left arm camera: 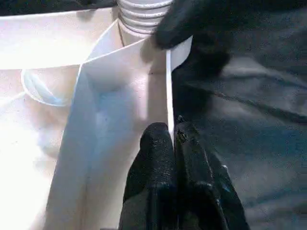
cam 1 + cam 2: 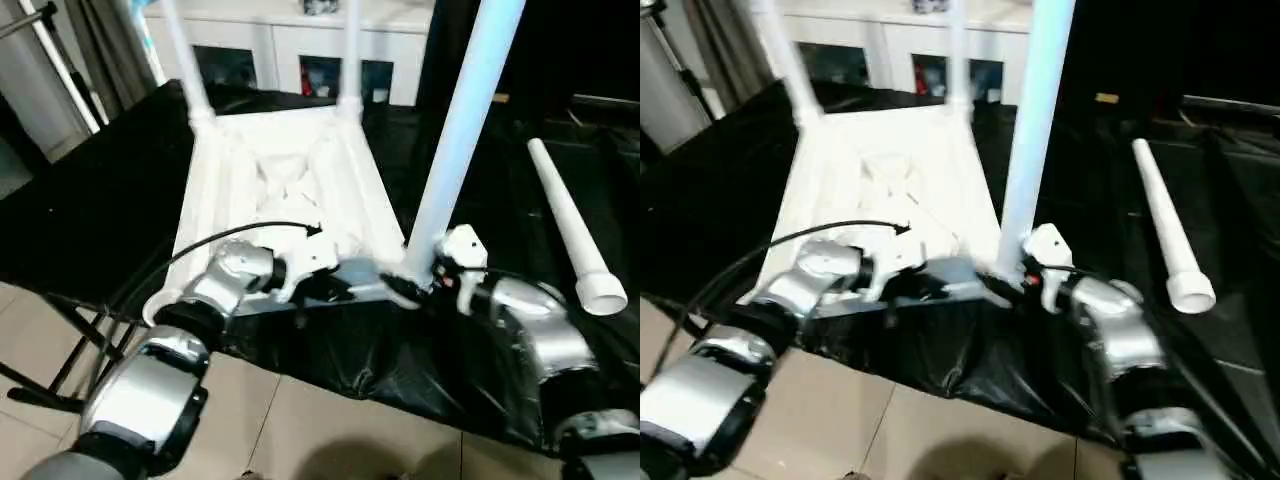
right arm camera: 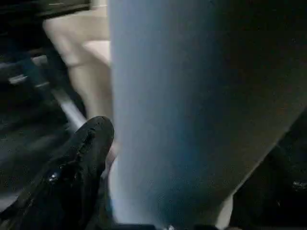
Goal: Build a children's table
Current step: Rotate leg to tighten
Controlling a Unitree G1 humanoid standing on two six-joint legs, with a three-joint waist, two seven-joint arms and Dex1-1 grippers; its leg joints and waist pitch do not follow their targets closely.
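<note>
Lying upside down on the black-draped work surface, the white plastic rectangular tabletop showed its ribbed underside to me, with its near edge close to my two silver forearms. Two long white tubular legs stood upright in its far corner sockets, one at the far left and one at the far right. A third white tubular leg rose from the near right corner, leaning slightly to the right. The fourth white tubular leg lay loose on the black cover, well apart from the tabletop on my right, its wider open end toward me. My left gripper had its two black fingers pressed together on the thin near edge wall of the tabletop, pinching that wall between them just beside the near right corner socket. My right gripper sat at the base of the third leg; one black finger lay against the side of the tube, but I could not tell whether the fingers clasped the leg or stood spread around it. Beyond the work surface stood a white cabinet with glass doors.
</note>
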